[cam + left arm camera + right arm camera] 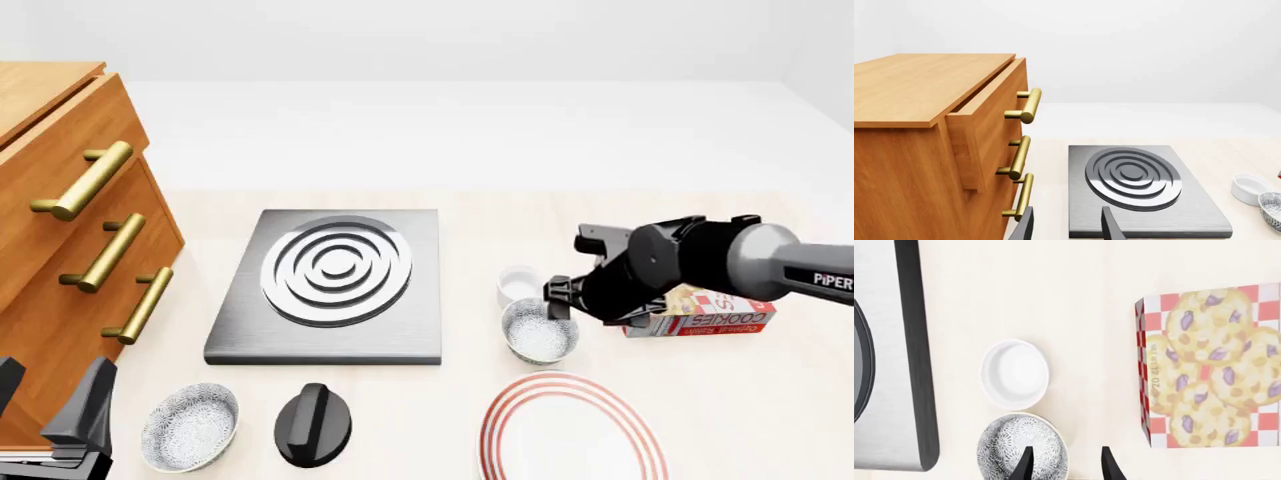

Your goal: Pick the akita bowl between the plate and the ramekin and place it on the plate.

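The akita bowl (541,332) (1021,450), speckled inside, sits between the small white ramekin (521,285) (1015,374) and the red-ringed plate (574,432). My right gripper (561,304) (1066,466) hangs open just above the bowl's right rim. In the right wrist view one fingertip lies over the bowl's inside and the other over bare table beside it. My left gripper (47,398) (1067,227) is open and empty at the near left, by the cabinet. The left wrist view catches the ramekin (1249,189) and the bowl's edge (1273,210).
A cookie box (701,312) (1211,367) lies right of the bowl, under the right arm. A steel burner plate (334,285) sits mid-table, a wooden drawer cabinet (67,230) at left. A second speckled bowl (191,427) and a black knob (314,425) lie near the front edge.
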Robot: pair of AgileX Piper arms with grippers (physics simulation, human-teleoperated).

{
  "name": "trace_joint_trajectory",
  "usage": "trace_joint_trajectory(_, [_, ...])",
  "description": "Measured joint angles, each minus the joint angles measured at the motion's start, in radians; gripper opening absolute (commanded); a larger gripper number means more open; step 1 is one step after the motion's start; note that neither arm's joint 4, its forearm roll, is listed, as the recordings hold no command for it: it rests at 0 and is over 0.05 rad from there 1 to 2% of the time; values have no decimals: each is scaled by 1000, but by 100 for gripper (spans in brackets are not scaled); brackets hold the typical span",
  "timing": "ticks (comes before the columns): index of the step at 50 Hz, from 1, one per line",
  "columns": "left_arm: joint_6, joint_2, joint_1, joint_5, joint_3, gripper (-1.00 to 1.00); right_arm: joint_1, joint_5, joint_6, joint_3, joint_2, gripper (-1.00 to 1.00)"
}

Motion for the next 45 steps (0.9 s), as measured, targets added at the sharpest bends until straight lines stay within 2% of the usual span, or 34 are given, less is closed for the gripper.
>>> trace_joint_trajectory(15, [0,0,0,0,0,100,23,-22,19,41,-15,100])
trace_joint_trajectory(45, [0,0,0,0,0,100,32,-57,19,83,-11,100])
